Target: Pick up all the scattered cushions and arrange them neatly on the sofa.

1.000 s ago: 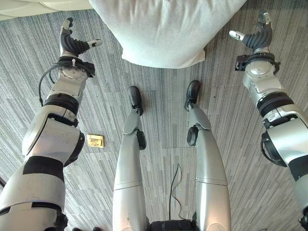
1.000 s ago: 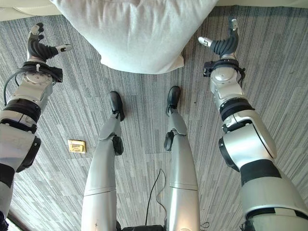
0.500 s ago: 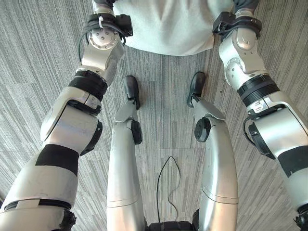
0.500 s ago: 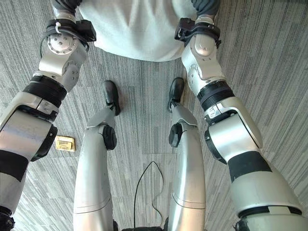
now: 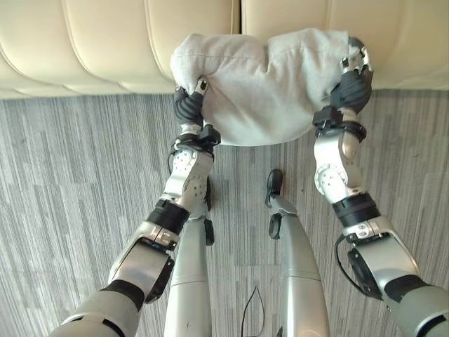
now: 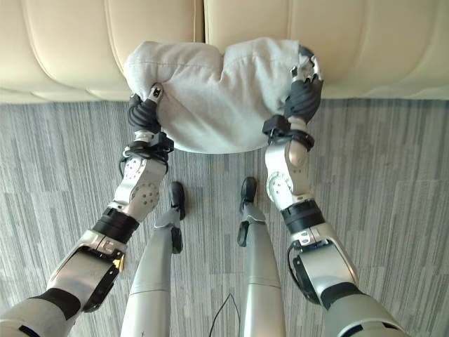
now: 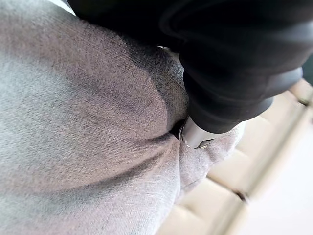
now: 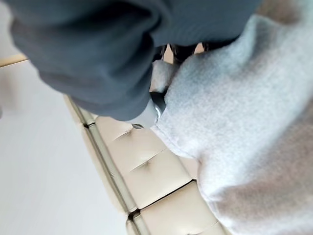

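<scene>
Two hands carry one grey cushion (image 5: pixel 270 84) between them, raised above the grey striped carpet (image 5: pixel 77 175) and in front of the cream sofa (image 5: pixel 105 42).

Working from left to right, we see the left hand (image 5: pixel 189 104) clamped on the cushion's left end. Its thumb lies on the near face of the fabric, and the left wrist view shows a silver finger (image 7: pixel 195 136) pressed deep into the cloth, which folds around it. We read this hand as gripping the cushion.

The cushion's long axis runs side to side, parallel to the sofa's front edge. Its broad face is turned toward us. The upper edge sags in the middle, so the top outline forms two humps. The upper edge overlaps the sofa's seat cushions in the eye views; we cannot tell whether it touches them.

The right hand (image 5: pixel 353 78) holds the cushion's right end, with its fingers curled over the upper right corner. The right wrist view shows the fabric bunched against the hand, with the tufted sofa panels beyond.

We see no label or writing on the cushion.
</scene>
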Available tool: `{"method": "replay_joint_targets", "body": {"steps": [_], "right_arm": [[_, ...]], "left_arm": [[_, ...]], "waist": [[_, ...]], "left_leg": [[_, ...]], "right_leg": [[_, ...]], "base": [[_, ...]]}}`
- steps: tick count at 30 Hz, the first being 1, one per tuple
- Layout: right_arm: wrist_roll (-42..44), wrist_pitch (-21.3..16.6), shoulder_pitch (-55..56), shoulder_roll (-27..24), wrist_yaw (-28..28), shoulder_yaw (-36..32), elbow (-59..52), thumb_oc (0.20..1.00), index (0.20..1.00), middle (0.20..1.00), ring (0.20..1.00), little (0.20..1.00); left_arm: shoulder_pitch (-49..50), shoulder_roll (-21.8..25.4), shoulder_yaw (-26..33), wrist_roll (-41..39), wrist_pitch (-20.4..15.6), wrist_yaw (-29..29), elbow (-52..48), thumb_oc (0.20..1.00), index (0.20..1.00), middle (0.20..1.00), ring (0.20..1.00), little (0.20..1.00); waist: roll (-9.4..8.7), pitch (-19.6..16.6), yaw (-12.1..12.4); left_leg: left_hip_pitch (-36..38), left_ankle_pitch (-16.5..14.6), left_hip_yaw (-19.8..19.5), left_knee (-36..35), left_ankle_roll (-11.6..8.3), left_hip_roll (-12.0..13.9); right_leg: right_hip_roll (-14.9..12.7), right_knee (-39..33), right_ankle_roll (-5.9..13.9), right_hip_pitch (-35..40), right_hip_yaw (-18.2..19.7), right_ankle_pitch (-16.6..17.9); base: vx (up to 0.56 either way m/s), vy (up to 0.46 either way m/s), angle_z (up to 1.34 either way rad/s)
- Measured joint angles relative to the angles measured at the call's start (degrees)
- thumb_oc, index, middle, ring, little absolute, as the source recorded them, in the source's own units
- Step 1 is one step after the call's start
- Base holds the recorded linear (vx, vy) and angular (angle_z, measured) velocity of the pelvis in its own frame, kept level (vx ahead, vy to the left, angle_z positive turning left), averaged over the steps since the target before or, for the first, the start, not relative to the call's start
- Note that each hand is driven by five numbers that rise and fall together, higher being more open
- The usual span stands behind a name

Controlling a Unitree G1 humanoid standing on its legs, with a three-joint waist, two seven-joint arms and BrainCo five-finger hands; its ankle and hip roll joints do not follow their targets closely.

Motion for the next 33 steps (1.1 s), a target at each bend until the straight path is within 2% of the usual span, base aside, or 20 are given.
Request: {"method": "replay_joint_targets", "body": {"steps": [3, 4, 5, 6, 8, 11, 15, 17, 19, 24, 27, 30, 32, 33], "right_arm": [[-1.1, 0.9, 7.1, 0.0, 1.7, 0.1, -5.8, 0.200, 0.200, 0.200, 0.200, 0.200], [-2.4, 2.5, 10.5, -0.1, 2.5, 0.0, -8.5, 0.200, 0.200, 0.200, 0.200, 0.200], [-3.4, 3.4, 16.5, -0.2, 3.1, 1.2, -10.8, 0.200, 0.200, 0.200, 0.200, 0.200], [-4.5, 3.4, 18.7, -0.4, 3.7, 1.9, -10.8, 0.200, 0.200, 0.200, 0.200, 0.200], [-5.8, 4.3, 22.5, 0.0, 5.5, 1.1, -12.4, 0.200, 0.200, 0.200, 0.200, 0.200], [-7.6, 5.9, 27.7, -0.3, 8.1, 0.3, -15.7, 0.200, 0.200, 0.200, 0.200, 0.200], [-8.9, 8.1, 34.4, -0.5, 11.0, -0.8, -20.8, 0.200, 0.200, 0.200, 0.200, 0.200], [-8.9, 8.5, 36.7, -0.4, 11.4, -0.7, -22.7, 0.200, 0.200, 0.200, 0.200, 0.200], [-8.9, 9.2, 37.8, -0.3, 11.4, -0.7, -24.4, 0.200, 0.200, 0.200, 0.200, 0.200], [-8.9, 9.2, 40.2, -0.4, 12.0, -0.2, -24.6, 0.200, 0.200, 0.200, 0.200, 0.200], [-8.9, 9.2, 42.1, -1.9, 12.9, 0.1, -24.4, 0.200, 0.200, 0.200, 0.200, 0.200], [-8.9, 9.6, 44.5, -3.5, 13.8, 0.8, -24.0, 0.200, 0.200, 0.200, 0.200, 0.200], [-8.9, 10.2, 45.6, -3.7, 14.3, 1.2, -23.6, 0.200, 0.200, 0.200, 0.200, 0.200], [-8.9, 10.2, 45.8, -3.7, 14.6, 1.3, -22.8, 0.200, 0.200, 0.200, 0.200, 0.200]], "left_arm": [[5.3, 4.4, 0.2, 5.6, 0.4, -0.4, -7.6, 0.200, 0.200, 0.200, 0.200, 0.200], [8.4, 6.0, 1.7, 7.8, 0.9, -0.9, -10.0, 0.200, 0.200, 0.200, 0.200, 0.200], [13.6, 4.8, 2.3, 9.2, 1.2, -1.1, -11.1, 0.200, 0.200, 0.200, 0.200, 0.200], [15.4, 4.1, 2.4, 10.6, 1.0, -1.2, -11.1, 0.200, 0.200, 0.200, 0.200, 0.200], [19.4, 4.6, 2.8, 12.8, 0.6, -2.6, -13.1, 0.200, 0.200, 0.200, 0.200, 0.200], [25.9, 4.2, 3.4, 13.0, 0.6, -3.1, -15.9, 0.200, 0.200, 0.200, 0.200, 0.200], [34.4, 4.9, 4.2, 12.8, 2.2, -5.3, -20.8, 0.200, 0.200, 0.200, 0.200, 0.200], [36.7, 4.5, 4.1, 12.8, 2.6, -5.7, -22.6, 0.200, 0.200, 0.200, 0.200, 0.200], [37.8, 4.3, 4.1, 12.5, 2.9, -6.0, -23.5, 0.200, 0.200, 0.200, 0.200, 0.200], [41.7, 4.1, 3.9, 12.0, 2.9, -6.8, -23.6, 0.200, 0.200, 0.200, 0.200, 0.200], [43.1, 3.8, 4.2, 11.8, 3.5, -7.0, -23.6, 0.200, 0.200, 0.200, 0.200, 0.200], [46.0, 2.8, 4.5, 11.8, 4.3, -7.2, -23.6, 0.200, 0.200, 0.200, 0.200, 0.200], [47.2, 2.7, 4.4, 11.8, 4.5, -7.2, -23.0, 0.200, 0.200, 0.200, 0.200, 0.200], [47.1, 2.7, 4.4, 11.8, 4.6, -7.3, -22.4, 0.200, 0.200, 0.200, 0.200, 0.200]], "waist": [[0.00, -0.1, 0.0], [-0.04, 0.8, 0.1], [0.20, 1.8, 0.3], [0.37, -0.2, 0.2], [0.26, -1.5, 0.2], [0.34, -4.0, 0.3], [0.47, -5.0, 0.2], [0.95, -7.0, 0.1], [1.23, -7.2, 0.0], [1.99, -10.9, 0.2], [3.01, -12.2, 0.4], [3.17, -12.7, 0.7], [3.14, -12.6, 1.7], [2.55, -12.2, 1.9]], "left_leg": [[7.3, 1.3, 0.3, -5.2, -0.47, 0.4], [12.1, 2.3, 0.7, -8.0, -0.50, 0.6], [20.2, 2.7, 0.8, -11.6, -0.46, 0.6], [22.2, 2.6, 0.6, -12.9, -0.49, 0.9], [26.4, 2.7, 0.8, -15.3, -0.79, 1.1], [32.8, 3.3, 1.7, -19.3, -0.72, 1.3], [42.7, 5.1, 2.3, -26.1, -0.93, 1.3], [44.0, 5.1, 2.3, -26.1, -0.95, 1.5], [45.7, 5.1, 2.4, -26.1, -0.98, 1.7], [47.0, 4.3, 2.9, -26.5, -2.25, 2.9], [46.9, 4.5, 2.5, -26.1, -2.52, 4.5], [46.1, 4.2, 1.9, -23.5, -2.86, 6.2], [44.4, 3.6, 1.3, -18.5, -3.60, 7.3], [42.5, 3.6, 0.4, -14.7, -3.62, 7.3]], "right_leg": [[0.8, -5.0, 0.48, 7.0, -0.1, 0.9], [1.0, -7.4, 0.39, 11.6, -0.5, 1.9], [1.3, -11.0, 0.41, 19.8, -1.4, 2.2], [1.4, -12.2, 0.72, 21.9, -1.6, 2.0], [1.7, -14.7, 1.47, 26.2, -1.7, 1.8], [2.1, -21.1, 1.37, 33.7, -2.6, 4.1], [3.0, -29.7, 1.74, 44.2, -2.7, 7.0], [3.4, -30.6, 1.64, 45.9, -2.8, 7.3], [3.6, -30.6, 1.62, 47.5, -2.7, 7.2], [4.6, -30.6, 2.07, 48.5, -2.3, 6.5], [6.2, -30.6, 1.63, 48.5, -2.3, 6.9], [8.2, -30.5, -0.83, 48.9, -2.6, 5.9], [9.6, -29.1, -2.08, 48.9, -2.7, 5.1], [9.6, -28.0, -2.81, 48.6, -2.8, 4.5]], "base": [[0.10, -0.023, -0.08], [0.13, -0.025, -0.15], [0.12, -0.009, -0.07], [0.24, -0.019, 0.01], [0.15, -0.013, -0.01], [0.18, -0.010, -0.06], [0.15, -0.033, -0.04], [0.15, -0.077, -0.03], [0.08, -0.085, -0.05], [0.04, -0.137, -0.08], [0.03, -0.219, -0.02], [0.02, -0.187, 0.00], [-0.01, -0.168, -0.02], [0.01, -0.117, 0.08]]}}
